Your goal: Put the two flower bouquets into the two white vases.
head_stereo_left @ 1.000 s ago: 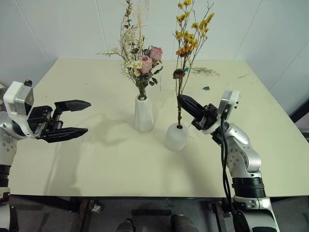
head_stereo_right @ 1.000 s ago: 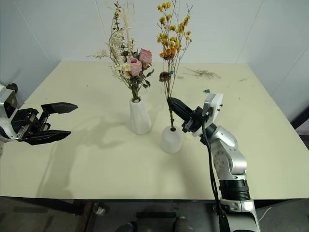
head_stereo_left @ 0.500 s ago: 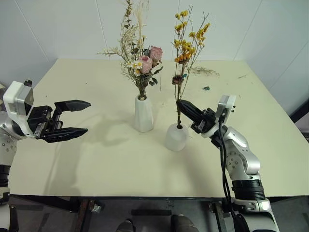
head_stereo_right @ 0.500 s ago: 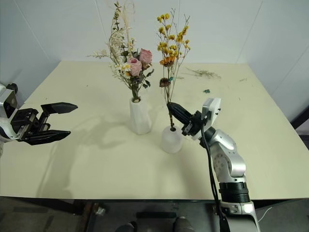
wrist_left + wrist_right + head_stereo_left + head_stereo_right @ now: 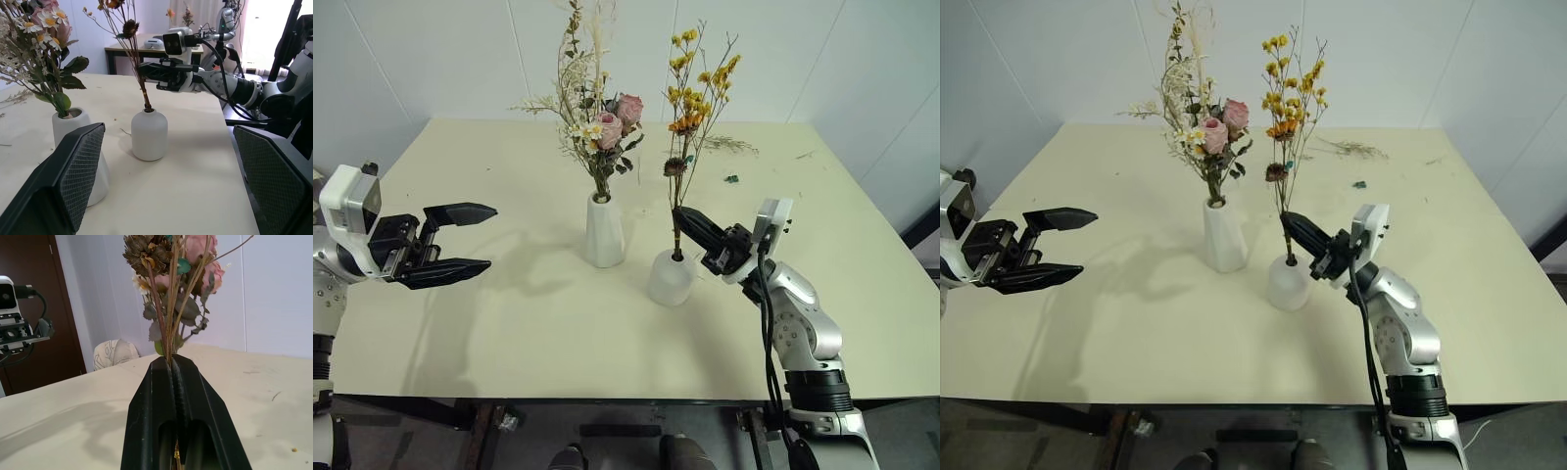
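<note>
At frame centre, the rose bouquet (image 5: 599,127) stands in the tall vase (image 5: 604,231); the right tool (image 5: 683,217), clamped on the yellow sprig (image 5: 695,98), has its stem in the squat vase (image 5: 671,278), unreleased; left tool (image 5: 470,240) gapes empty.

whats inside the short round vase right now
The stems of the yellow-orange sprig run down into the short round vase, with the right end effector shut on them just above its mouth. How deep they reach is hidden by the vase wall.

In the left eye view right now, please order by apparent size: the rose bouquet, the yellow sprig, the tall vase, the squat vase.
1. Rose bouquet
2. Yellow sprig, thinner, similar height
3. Tall vase
4. Squat vase, nearer the camera, so this last ranking is unsure.
</note>
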Available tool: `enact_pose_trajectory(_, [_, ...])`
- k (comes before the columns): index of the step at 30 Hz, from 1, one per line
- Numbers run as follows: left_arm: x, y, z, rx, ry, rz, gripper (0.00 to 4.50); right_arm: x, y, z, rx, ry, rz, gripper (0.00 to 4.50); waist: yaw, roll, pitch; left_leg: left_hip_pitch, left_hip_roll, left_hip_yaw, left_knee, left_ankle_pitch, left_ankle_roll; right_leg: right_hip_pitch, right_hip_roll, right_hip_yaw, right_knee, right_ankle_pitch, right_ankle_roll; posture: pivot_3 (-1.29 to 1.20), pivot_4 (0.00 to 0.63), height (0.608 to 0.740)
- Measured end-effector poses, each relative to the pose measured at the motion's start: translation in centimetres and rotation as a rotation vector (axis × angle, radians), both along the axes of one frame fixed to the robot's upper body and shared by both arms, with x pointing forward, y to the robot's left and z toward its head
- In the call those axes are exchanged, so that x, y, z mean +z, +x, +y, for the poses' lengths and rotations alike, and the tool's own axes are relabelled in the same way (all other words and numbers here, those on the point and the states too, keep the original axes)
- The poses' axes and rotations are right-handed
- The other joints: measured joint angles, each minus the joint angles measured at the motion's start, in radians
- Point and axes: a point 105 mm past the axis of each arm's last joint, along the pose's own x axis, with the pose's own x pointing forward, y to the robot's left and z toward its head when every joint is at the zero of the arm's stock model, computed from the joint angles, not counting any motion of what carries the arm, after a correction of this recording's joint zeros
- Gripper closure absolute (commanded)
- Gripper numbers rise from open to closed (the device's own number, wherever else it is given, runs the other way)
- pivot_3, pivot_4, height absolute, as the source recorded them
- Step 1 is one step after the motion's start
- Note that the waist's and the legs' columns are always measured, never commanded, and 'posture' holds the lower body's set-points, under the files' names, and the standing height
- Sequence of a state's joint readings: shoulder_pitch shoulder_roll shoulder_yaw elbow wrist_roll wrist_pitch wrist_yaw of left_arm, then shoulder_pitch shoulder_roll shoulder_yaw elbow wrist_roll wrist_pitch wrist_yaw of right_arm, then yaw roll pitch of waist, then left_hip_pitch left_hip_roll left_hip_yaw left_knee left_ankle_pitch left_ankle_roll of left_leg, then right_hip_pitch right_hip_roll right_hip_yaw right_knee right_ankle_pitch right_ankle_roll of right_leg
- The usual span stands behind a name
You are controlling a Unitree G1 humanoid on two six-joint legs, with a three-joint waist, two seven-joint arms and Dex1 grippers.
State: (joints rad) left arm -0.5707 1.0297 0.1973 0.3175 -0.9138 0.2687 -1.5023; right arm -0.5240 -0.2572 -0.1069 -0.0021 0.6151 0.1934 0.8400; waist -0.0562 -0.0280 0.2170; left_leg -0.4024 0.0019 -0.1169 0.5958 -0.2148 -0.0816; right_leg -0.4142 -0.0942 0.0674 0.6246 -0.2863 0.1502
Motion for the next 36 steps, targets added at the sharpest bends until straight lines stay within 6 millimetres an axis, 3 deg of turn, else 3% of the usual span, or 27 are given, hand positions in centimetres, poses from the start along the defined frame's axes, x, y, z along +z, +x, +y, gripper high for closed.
enact_pose_trajectory(16, [0.0, 0.0, 0.0, -0.001, 0.002, -0.001, 0.00, -3.0, 0.3, -0.1, -0.009, 0.000, 0.089, 4.47, 0.000, 0.000, 0.000, 0.000, 0.000, 0.000, 0.000, 0.000, 0.000, 0.000, 0.000, 0.000, 0.000, 0.000, 0.000, 0.00, 0.150, 0.740])
enact_pose_trajectory(20, [0.0, 0.0, -0.1, -0.002, -0.001, -0.002, 0.00, -3.8, 0.2, -0.2, -0.015, -0.010, 0.114, 3.59, 0.000, 0.000, 0.000, 0.000, 0.000, 0.000, 0.000, 0.000, 0.000, 0.000, 0.000, 0.000, 0.000, 0.000, 0.000, 0.00, 0.150, 0.740])
enact_pose_trajectory(30, [-0.2, 0.1, -0.3, -0.010, -0.015, -0.007, 0.00, -2.9, -2.1, -1.9, -0.015, -0.148, 0.090, 0.21, 0.003, 0.000, 0.000, 0.000, 0.000, 0.000, 0.000, 0.000, 0.000, 0.000, 0.000, 0.000, -0.001, 0.000, 0.000, 0.00, 0.150, 0.740])
enact_pose_trajectory(36, [-0.7, -0.1, -0.6, -0.021, -0.023, 0.000, 0.00, -2.6, -3.8, -4.2, -0.022, -0.300, 0.103, 0.05, 0.003, 0.000, 0.000, 0.000, 0.000, 0.000, 0.000, 0.000, 0.000, 0.001, 0.000, 0.000, -0.002, 0.000, 0.000, 0.00, 0.150, 0.740])
